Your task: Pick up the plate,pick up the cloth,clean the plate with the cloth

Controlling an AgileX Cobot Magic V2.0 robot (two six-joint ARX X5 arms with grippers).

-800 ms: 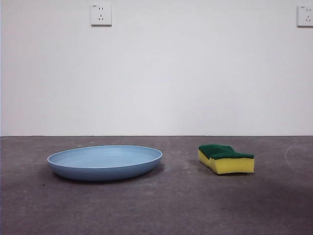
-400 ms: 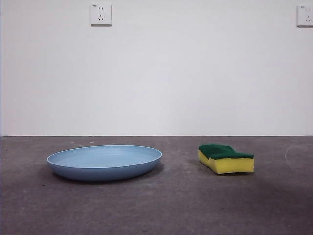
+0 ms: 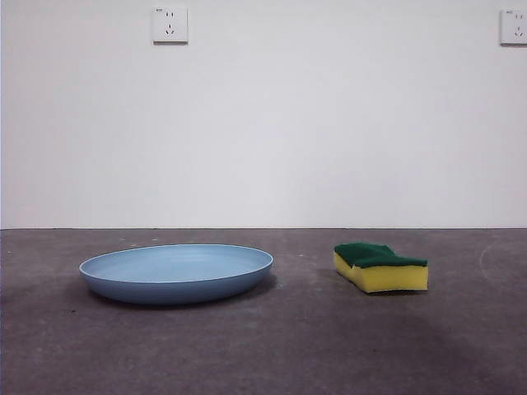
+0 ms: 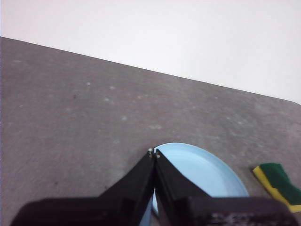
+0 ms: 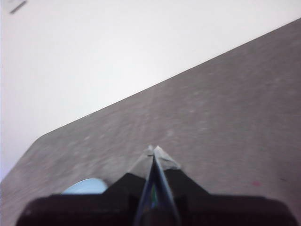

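My left gripper (image 4: 154,153) is keeping its two black jaws pressed together, tips meeting, with nothing between them. It is hanging above the table (image 4: 84,108), its tips showing over the edge of the plate (image 4: 202,172) without touching it. My right gripper (image 5: 154,149) is likewise clenched tip to tip and empty, riding above bare table; its picture is blurred, and only a sliver of the plate (image 5: 84,187) is peeking out beside its body. Neither arm is showing in the front view.

The plate (image 3: 176,272) is lying flat on the table (image 3: 263,354) toward the left: wide, shallow, round, light blue, matte, with a low rim. The cloth (image 3: 380,267) is really a small sponge block, yellow foam with a dark green scouring layer facing up and a wavy edge. It is sitting on the right, well apart from the plate, with a strip of bare grey tabletop between them. In my left wrist view the cloth (image 4: 278,184) is showing just past the plate's rim.

Open table is stretching on the near side of both things and out to either side. Behind them the table is ending at a white wall (image 3: 263,132), which is carrying one socket (image 3: 170,25) high on the left and another socket (image 3: 514,26) at the right edge.
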